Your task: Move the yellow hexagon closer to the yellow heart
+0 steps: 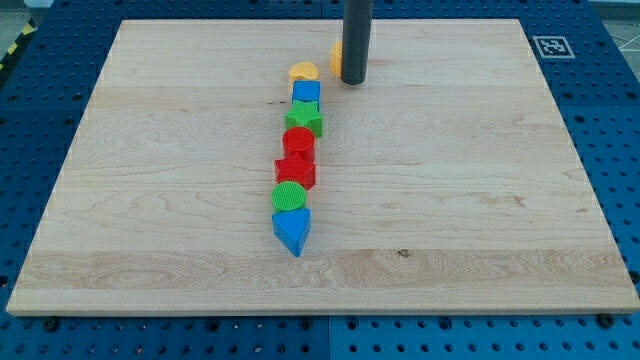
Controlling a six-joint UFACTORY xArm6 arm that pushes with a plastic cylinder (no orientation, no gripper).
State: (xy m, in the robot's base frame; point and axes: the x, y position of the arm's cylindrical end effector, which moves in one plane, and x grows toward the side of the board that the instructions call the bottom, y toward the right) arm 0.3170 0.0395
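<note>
The yellow hexagon (337,56) is largely hidden behind my tip (353,80), just to the view's right of the yellow heart (303,72). No gripper is fitted. The push seems nearly finished; a short leftward nudge is judged sufficient.

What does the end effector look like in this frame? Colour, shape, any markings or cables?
A straight, dark grey cylindrical rod, matte and plain, coming in from the view's top. No markings, cables or sleeve visible on the part shown. My tip is a flat, blunt end with no hand or fingers. The arm above it is out of frame.
</note>
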